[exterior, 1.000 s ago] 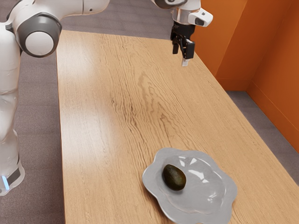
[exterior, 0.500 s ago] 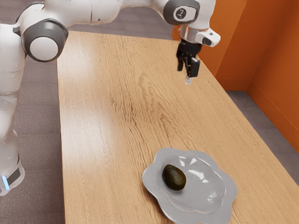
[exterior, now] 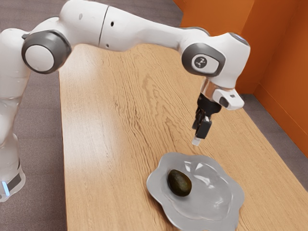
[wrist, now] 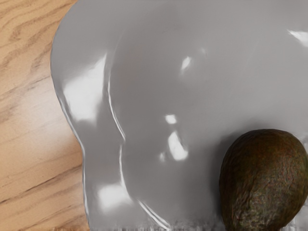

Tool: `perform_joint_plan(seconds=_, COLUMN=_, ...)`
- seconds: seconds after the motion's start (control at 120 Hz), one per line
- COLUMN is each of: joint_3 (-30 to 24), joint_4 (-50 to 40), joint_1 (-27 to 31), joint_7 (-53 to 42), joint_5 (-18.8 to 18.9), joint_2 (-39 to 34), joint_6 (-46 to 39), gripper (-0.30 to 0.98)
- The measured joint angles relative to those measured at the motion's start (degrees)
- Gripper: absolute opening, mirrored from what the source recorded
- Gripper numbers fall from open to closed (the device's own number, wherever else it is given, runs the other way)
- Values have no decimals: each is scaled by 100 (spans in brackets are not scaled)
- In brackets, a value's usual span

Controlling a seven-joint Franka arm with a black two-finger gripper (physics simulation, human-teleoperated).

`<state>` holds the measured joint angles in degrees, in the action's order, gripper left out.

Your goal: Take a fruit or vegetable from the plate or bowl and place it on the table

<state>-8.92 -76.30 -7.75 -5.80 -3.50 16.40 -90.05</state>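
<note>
In ext. view, L to R: white arm [exterior: 130, 31] reaches in over the wood desk [exterior: 96, 144]; avocado [exterior: 179, 183], dark green-brown, lies in the gray wavy-rimmed plate [exterior: 227, 211], nr its side toward the ext. view's L; hand [exterior: 197, 135] hangs above the desk nr the plate's far rim, fingers apart, w/ a pale tip; orange wall [exterior: 284, 72] at far R. Wrist view adds close detail: avocado's rough, pebbly skin, glare spots & curved ridges inside the plate, plus desk grain.
</note>
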Motion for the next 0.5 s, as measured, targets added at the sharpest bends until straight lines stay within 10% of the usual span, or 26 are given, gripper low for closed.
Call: perform_joint_plan(seconds=0.5, joint_3=-834, joint_4=-808, joint_1=9, joint_7=-851, joint_5=-4, joint_2=19, joint_6=78, gripper=69)
